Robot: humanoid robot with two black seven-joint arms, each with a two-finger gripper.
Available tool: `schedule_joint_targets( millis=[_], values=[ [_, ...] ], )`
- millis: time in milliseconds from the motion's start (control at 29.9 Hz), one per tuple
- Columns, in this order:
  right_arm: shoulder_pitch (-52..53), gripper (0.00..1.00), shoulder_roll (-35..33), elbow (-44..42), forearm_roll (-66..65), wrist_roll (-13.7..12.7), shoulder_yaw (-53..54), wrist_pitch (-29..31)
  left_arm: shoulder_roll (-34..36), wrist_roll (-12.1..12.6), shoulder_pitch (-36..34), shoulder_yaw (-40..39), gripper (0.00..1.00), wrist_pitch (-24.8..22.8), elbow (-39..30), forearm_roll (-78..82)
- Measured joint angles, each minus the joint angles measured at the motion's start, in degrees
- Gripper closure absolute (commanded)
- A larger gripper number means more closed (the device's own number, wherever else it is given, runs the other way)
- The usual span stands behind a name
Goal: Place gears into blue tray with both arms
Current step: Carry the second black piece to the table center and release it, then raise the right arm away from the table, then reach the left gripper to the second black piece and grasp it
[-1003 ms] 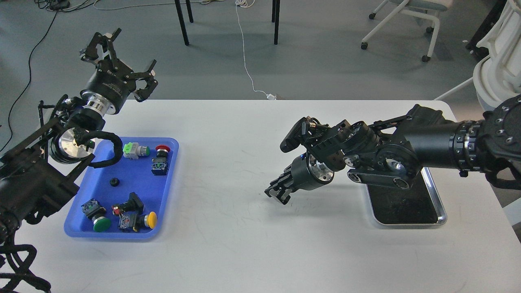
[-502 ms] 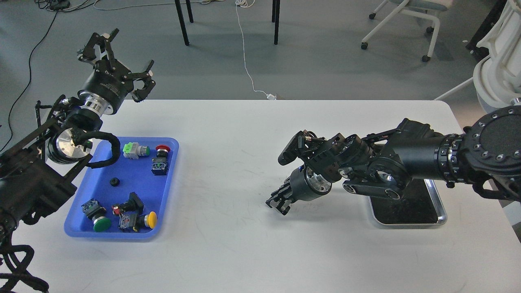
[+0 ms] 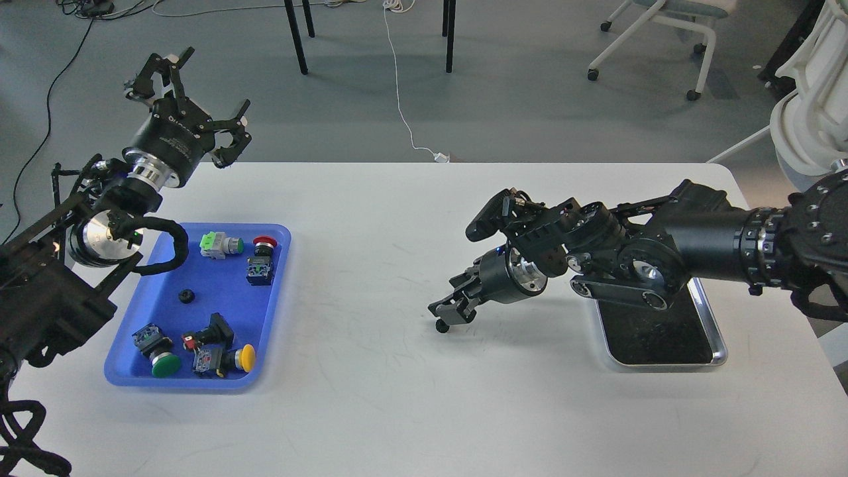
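Note:
The blue tray (image 3: 126, 372) lies at the table's left, with one small black gear (image 3: 187, 297) on its floor among push-button switches. My left gripper (image 3: 199, 93) hangs open and empty, raised beyond the tray's far end at the table's back left edge. My right gripper (image 3: 452, 314) is at mid-table, angled down to the left just above the surface. A second tiny black gear (image 3: 440, 326) sits at its fingertips, which are open.
Several coloured-cap switches (image 3: 222, 244) are scattered in the blue tray. A steel tray (image 3: 719, 354) with a dark bottom lies at the right, partly under my right forearm. Chair and table legs stand on the floor behind the table.
My right gripper has lifted slightly off the table and a small black gear now shows at its fingertips. The left gripper drifted a little left and stayed open.

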Motion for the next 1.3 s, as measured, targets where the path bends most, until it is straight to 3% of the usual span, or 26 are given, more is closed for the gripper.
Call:
schedule_joint_targets(
  millis=[301,602,903,1171,1304],
  values=[
    [-1.09,0.03,-13.41,-0.08,9.79,-0.06,18.04,0.05,5.03,-0.10,-0.36,1.12,0.02,-3.40,-3.17,9.53],
    [-13.80,0.02,-23.66,0.10,24.09,0.03,42.39,0.81,9.55,-0.20,-0.98,0.97,0.02,-3.62,-16.86,31.55],
    [-26.39,0.01,-26.09,0.09,51.03,0.03,56.04,1.87,8.16,1.02,-2.71,1.20,0.03,-4.08,-29.94,61.09],
    [-37.28,0.01,-26.08,0.12,71.02,0.10,67.64,10.21,1.97,1.37,-2.86,8.28,0.06,-3.27,-32.47,93.31],
    [-44.45,0.01,-25.08,-0.01,76.42,0.11,73.80,15.90,-0.58,1.66,-2.36,14.09,0.08,0.79,-32.54,112.03]
  ],
)
